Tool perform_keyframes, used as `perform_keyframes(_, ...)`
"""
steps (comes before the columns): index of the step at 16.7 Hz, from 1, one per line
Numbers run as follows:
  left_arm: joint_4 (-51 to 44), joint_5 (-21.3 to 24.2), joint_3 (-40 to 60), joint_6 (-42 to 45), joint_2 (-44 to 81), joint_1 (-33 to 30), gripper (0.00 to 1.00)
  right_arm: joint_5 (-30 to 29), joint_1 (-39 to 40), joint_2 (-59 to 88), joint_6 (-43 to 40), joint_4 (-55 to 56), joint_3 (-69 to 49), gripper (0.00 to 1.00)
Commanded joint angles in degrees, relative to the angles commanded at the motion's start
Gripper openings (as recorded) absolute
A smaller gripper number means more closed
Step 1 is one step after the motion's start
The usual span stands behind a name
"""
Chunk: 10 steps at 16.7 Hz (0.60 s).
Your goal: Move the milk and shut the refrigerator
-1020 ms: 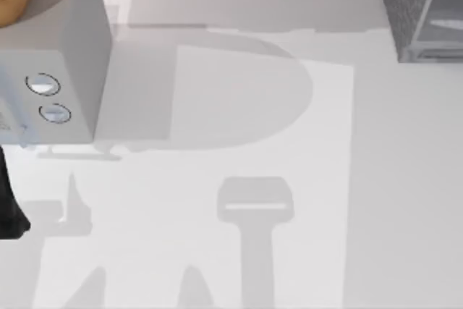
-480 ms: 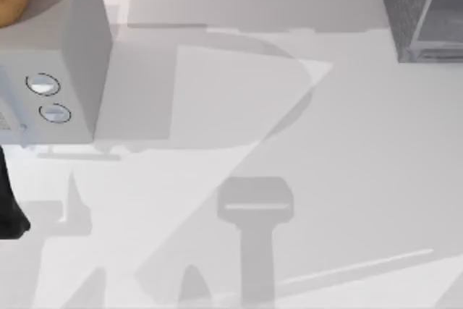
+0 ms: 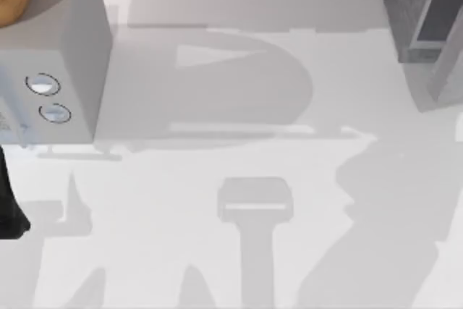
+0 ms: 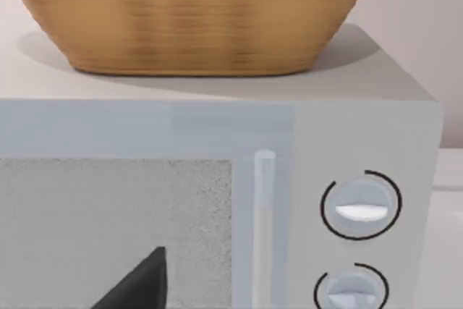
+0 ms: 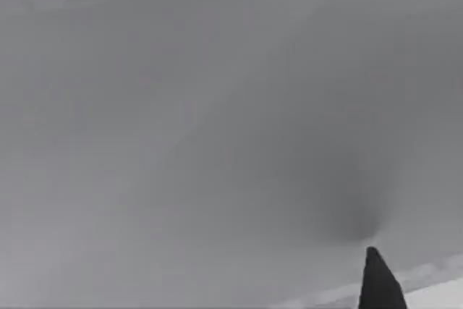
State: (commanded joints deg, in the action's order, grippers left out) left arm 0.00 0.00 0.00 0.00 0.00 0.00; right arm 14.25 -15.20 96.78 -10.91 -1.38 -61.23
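Note:
The refrigerator (image 3: 405,5) stands at the table's far right corner, a dark grey speckled cabinet. Its paler door panel (image 3: 445,70) juts out past the cabinet's front edge toward the near side. The milk is out of view. My left arm (image 3: 9,208) is a dark shape at the table's left edge. In the left wrist view a dark part of my left gripper (image 4: 137,284) hangs in front of the light grey box. In the right wrist view a dark tip of my right gripper (image 5: 380,284) is close to a plain grey surface.
A light grey box with two round silver knobs (image 3: 54,70) stands at the left, its windowed front (image 4: 116,229) facing my left wrist. A woven basket (image 4: 188,12) rests on top of it. Broad shadows lie across the white table (image 3: 217,265).
The refrigerator's pale door panel has swung and now sticks out below the cabinet. A large shadow has spread over the table's right side. The left arm has not moved.

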Motion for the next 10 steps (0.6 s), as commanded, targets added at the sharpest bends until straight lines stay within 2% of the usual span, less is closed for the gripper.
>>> perform_keyframes(5,0.00,0.00,0.00,0.00,0.00,0.00,1.00,-10.77,12.17,-3.38,9.57,5.19,5.28,1.00)
perform_keyframes(10,0.00,0.00,0.00,0.00,0.00,0.00,1.00,-11.84,13.26,-3.85,10.64,5.89,6.05,1.00)
